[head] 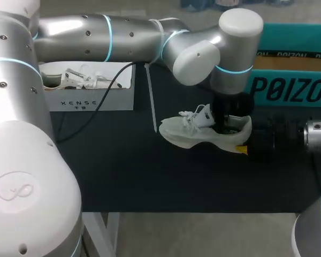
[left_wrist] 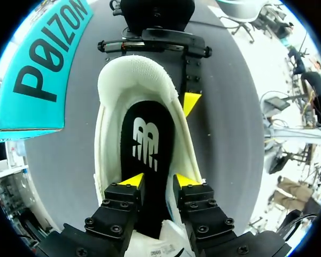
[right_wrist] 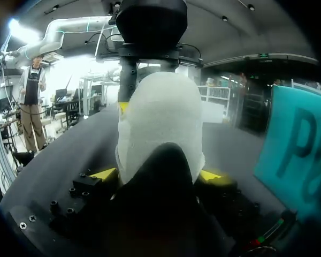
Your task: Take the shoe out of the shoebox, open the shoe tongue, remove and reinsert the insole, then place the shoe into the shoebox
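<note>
Black matting [head: 123, 176] held the white shoe [head: 190, 134] beside the teal shoebox [head: 289, 88], the right gripper [right_wrist: 158, 174] clamped on its heel [right_wrist: 158, 107], the left gripper [left_wrist: 159, 180] spread-fingered over the insole [left_wrist: 147, 144], apparently ready to pinch it out.

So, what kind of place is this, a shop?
Probably a robotics lab workbench, not a shop: the left arm and right arm work on a white shoe on a black table, beside a teal shoebox.
</note>
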Controlling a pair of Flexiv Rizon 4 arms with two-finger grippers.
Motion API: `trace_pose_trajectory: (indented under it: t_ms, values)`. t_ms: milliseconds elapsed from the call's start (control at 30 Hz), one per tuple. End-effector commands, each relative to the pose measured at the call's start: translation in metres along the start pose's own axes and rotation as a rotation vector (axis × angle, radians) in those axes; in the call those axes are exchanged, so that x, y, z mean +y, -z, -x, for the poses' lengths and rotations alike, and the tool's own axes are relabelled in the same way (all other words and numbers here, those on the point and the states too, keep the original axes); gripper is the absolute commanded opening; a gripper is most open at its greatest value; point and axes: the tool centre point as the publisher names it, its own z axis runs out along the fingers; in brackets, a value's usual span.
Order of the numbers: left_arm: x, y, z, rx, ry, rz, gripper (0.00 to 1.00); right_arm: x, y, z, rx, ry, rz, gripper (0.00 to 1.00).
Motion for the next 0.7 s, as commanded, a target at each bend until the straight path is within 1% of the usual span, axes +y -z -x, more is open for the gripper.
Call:
trace_pose_trajectory:
  t_ms: [33,167,267,367,500,533,567,633,700]
  values:
    - [0.0,-0.004,-0.001,0.001,-0.004,0.006,0.35,-0.003,-0.002,-0.001,-0.002,0.0,-0.001,0.0]
    - [0.0,-0.009,0.001,-0.002,-0.018,0.015,0.35,-0.003,-0.002,-0.001,-0.002,0.0,-0.001,0.0]
    - [0.0,-0.017,0.004,-0.01,-0.03,0.023,0.35,-0.003,-0.002,-0.001,-0.002,0.0,-0.001,0.0]
    - [0.0,-0.03,0.007,-0.009,-0.054,0.027,0.35,-0.003,-0.002,-0.001,-0.002,0.0,-0.001,0.0]
    - [-0.006,-0.057,0.009,-0.016,-0.098,0.038,0.35,-0.003,-0.002,-0.001,-0.002,0.0,-0.001,0.0]
    - [-0.007,-0.062,0.007,-0.028,-0.114,0.045,0.28,-0.003,-0.002,-0.001,-0.002,0.0,-0.001,0.0]
    - [-0.009,-0.066,0.005,-0.03,-0.13,0.039,0.0,-0.003,-0.002,-0.001,-0.002,0.0,-0.001,0.0]
    - [-0.01,-0.071,0.003,-0.023,-0.141,0.044,0.0,-0.003,-0.002,-0.001,-0.002,0.0,-0.001,0.0]
    - [-0.01,-0.072,0.002,-0.031,-0.127,0.034,0.0,-0.003,-0.002,-0.001,-0.002,0.0,-0.001,0.0]
